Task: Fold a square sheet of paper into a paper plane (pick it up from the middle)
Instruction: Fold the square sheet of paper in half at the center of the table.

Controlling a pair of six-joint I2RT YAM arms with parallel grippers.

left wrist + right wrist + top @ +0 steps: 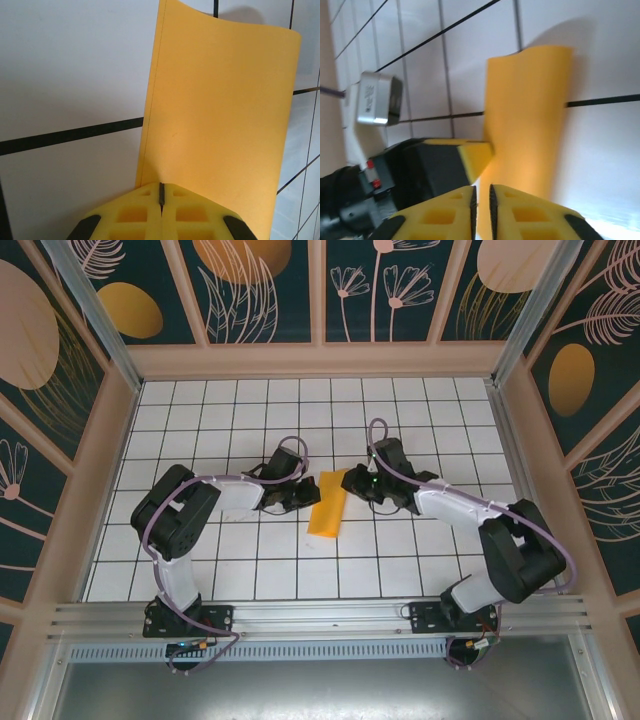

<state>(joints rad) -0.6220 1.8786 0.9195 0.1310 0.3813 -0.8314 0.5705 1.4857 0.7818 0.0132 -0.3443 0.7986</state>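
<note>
Orange paper sheet [330, 505], folded, centre of table [250, 570]; a middle fold is judged in hand. Pinched at 9 o'clock by the pressed-together left gripper [300, 496]; right gripper [352, 483], 3 o'clock, nearly closed, hold undetermined. Edge alignment is required next.

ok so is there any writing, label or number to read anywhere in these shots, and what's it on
No text can be read in these views.
silver box in the right wrist view: a faint marking on its face, too blurred to read.
square sheet of paper: plain orange-yellow, no print.
wall panels: leaf and flower drawings, no words or numbers.
</note>
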